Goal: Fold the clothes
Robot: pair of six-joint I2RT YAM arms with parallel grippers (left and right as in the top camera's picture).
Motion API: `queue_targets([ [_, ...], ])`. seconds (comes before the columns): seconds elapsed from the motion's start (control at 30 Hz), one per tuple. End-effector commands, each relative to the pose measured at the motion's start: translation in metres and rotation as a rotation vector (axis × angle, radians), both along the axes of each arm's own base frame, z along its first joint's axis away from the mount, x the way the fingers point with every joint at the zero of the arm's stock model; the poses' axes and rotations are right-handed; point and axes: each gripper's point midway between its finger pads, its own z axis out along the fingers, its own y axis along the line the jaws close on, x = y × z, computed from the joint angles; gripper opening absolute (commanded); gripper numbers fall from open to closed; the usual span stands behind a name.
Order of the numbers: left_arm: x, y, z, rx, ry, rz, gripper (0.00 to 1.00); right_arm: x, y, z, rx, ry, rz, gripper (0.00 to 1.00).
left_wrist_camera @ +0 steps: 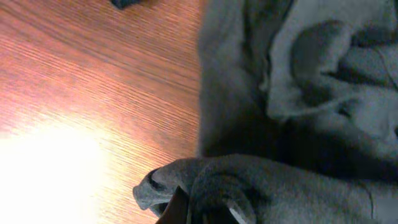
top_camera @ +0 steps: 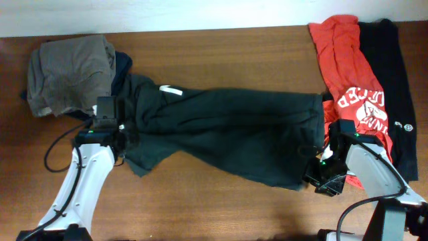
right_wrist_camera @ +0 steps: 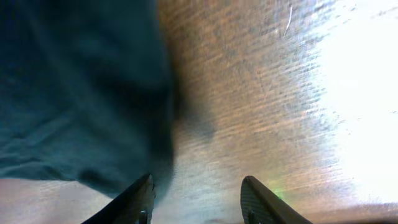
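While the left gripper (left_wrist_camera: pixel 205 210) clenches a bunched fold at the left edge of the black shirt (top_camera: pixel 227 134) sprawled across the desk's (top_camera: pixel 221 50) middle, the right gripper (right_wrist_camera: pixel 196 199) stands released over bare wood just beside its right hem. The far corners hold grey clothes (top_camera: pixel 67 73) at left and a red shirt (top_camera: pixel 348 67) at right, with bare wood between them.

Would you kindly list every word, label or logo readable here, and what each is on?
Red shirt: white arched lettering, too blurred to read.
Black garment: small white round mark, too small to read.
Dark shirt: white tab, no text legible.
Nothing can be quoted.
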Motion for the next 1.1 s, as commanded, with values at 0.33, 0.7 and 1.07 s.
queue_targets([
  [0.33,0.009,0.009,0.011,0.033,-0.046,-0.009,0.01,0.002,0.013,-0.004,0.057,-0.010,-0.032,0.44],
  [0.7,0.009,0.009,0.011,0.032,-0.046,-0.010,0.01,0.002,0.047,-0.021,0.068,-0.043,0.028,0.38],
  [1.07,0.012,0.011,0.026,0.053,-0.041,-0.038,0.00,0.013,0.032,0.004,0.068,-0.040,0.001,0.04],
])
